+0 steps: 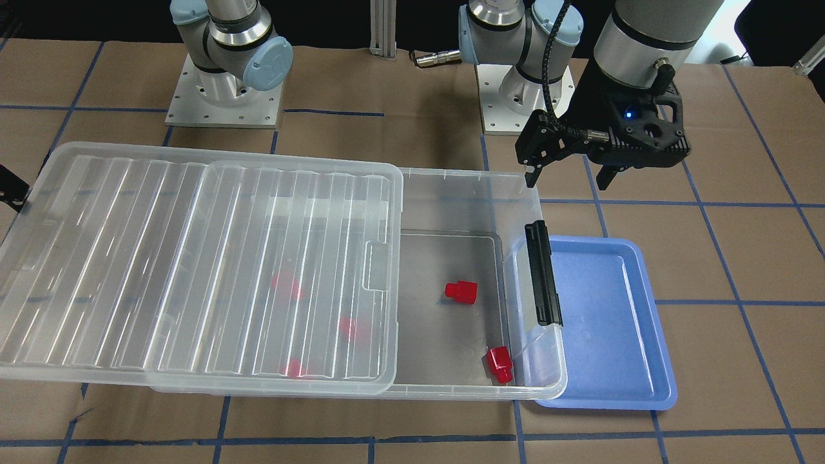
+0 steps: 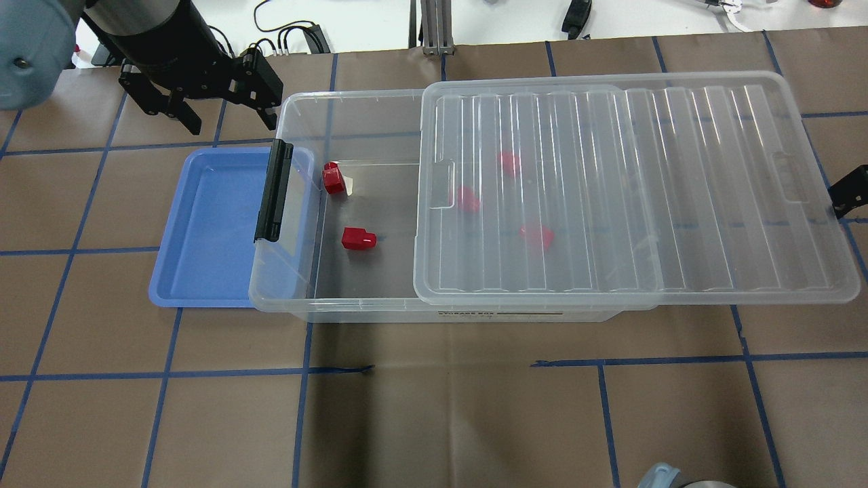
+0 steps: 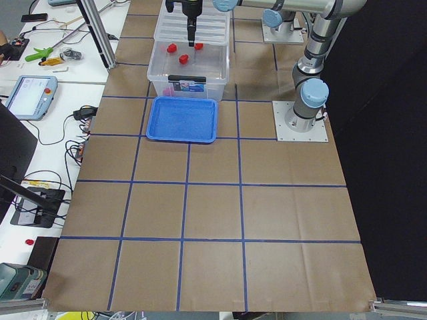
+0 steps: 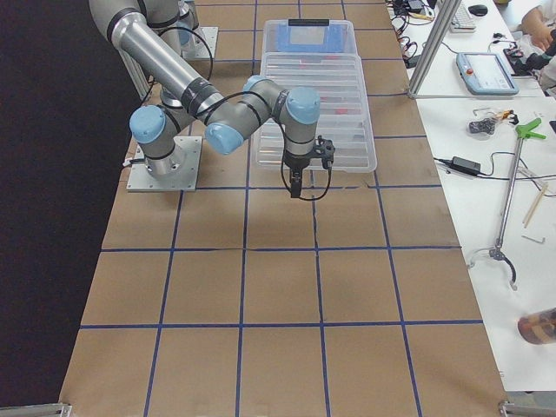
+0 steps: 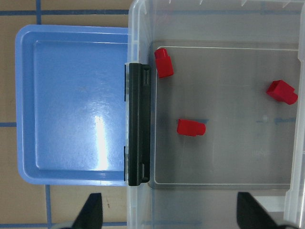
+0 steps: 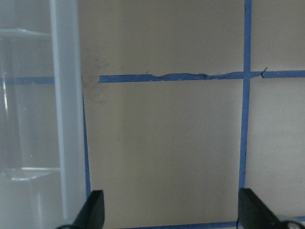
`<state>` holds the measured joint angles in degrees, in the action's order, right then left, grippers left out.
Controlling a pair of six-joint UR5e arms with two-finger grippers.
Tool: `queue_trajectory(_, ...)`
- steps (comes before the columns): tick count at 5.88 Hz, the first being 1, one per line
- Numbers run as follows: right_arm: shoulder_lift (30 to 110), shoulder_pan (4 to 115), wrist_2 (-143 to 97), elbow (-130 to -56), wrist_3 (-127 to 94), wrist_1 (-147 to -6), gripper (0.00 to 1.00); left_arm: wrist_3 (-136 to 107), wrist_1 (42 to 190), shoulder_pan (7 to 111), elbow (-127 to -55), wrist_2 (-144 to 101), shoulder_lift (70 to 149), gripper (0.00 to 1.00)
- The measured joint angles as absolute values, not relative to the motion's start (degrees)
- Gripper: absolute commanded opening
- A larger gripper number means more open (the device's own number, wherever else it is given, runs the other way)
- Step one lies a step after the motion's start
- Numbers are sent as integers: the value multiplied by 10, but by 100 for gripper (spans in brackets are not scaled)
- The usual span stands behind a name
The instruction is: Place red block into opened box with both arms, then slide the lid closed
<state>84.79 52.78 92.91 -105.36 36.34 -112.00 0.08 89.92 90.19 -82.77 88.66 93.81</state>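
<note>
The clear box (image 1: 464,174) lies across the table, its black latch bar (image 1: 543,270) at my left end. The ribbed lid (image 1: 193,258) is slid toward my right and leaves the left end uncovered. Two red blocks (image 1: 461,291) (image 1: 499,364) lie on the bare floor there, and three more show blurred under the lid (image 2: 610,190). My left gripper (image 1: 567,177) hangs open and empty above the middle of the box's latch end. My right gripper (image 6: 171,214) is open and empty over bare table just off the lid's far end (image 6: 64,119).
A blue tray (image 1: 606,322) sits empty against the latch end of the box, partly under its rim. Brown paper with blue tape lines covers the table. Both arm bases (image 1: 222,96) stand behind the box. Operators' desks with tools line the table's long side opposite the arm bases.
</note>
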Motion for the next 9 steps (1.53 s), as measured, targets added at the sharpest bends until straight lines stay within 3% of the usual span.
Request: queue_trajectory(9,856,586,899,-1074,349,-1121,100,8,899,897,-827,884,938,98)
